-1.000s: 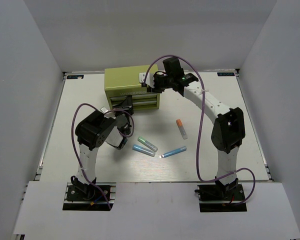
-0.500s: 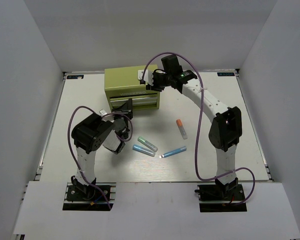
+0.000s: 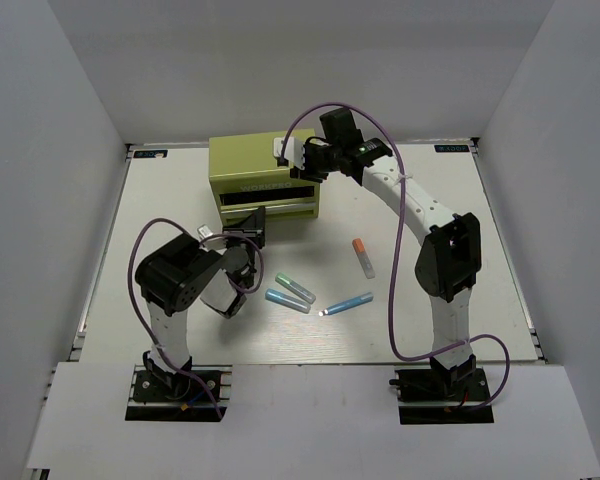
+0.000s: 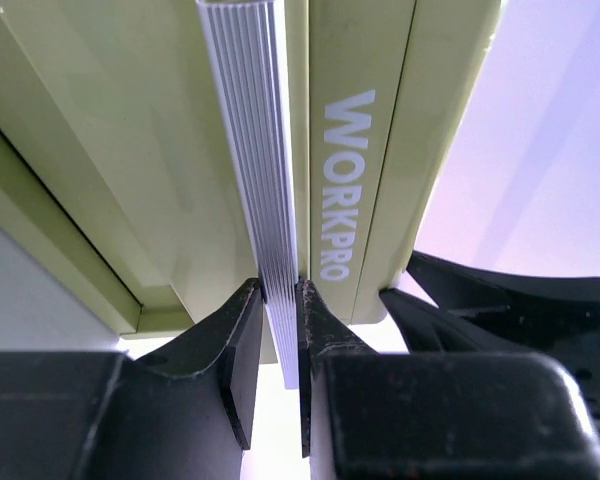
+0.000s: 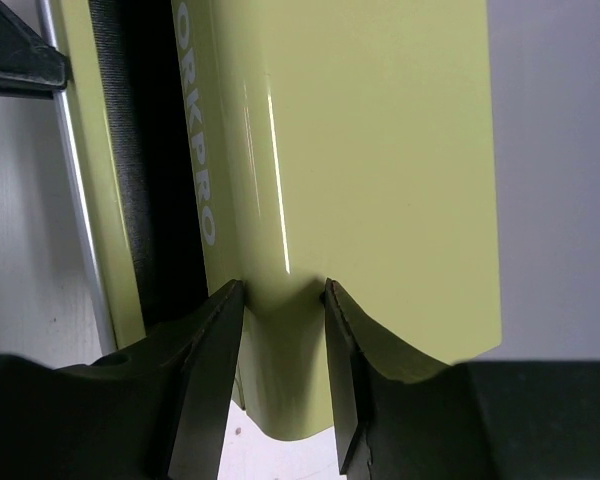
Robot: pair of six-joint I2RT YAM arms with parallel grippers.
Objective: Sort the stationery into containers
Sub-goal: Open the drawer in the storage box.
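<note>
1. Olive-green chest [image 3: 263, 180]: the left pincer [image 4: 280, 335] is clamping its ribbed drawer handle [image 4: 252, 150].
2. Right pincer [image 5: 280, 350] is resting half-spread on the chest's top.
3. Four markers [image 3: 295, 288] are lying in front of the chest.

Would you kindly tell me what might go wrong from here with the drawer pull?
1. The left jaws pinch only the thin ribbed drawer handle, so they might slip off or skew the drawer.
2. The right jaws merely rest, parted, against the chest; if the drawer sticks, the chest may slide forward toward the green-capped marker.
</note>
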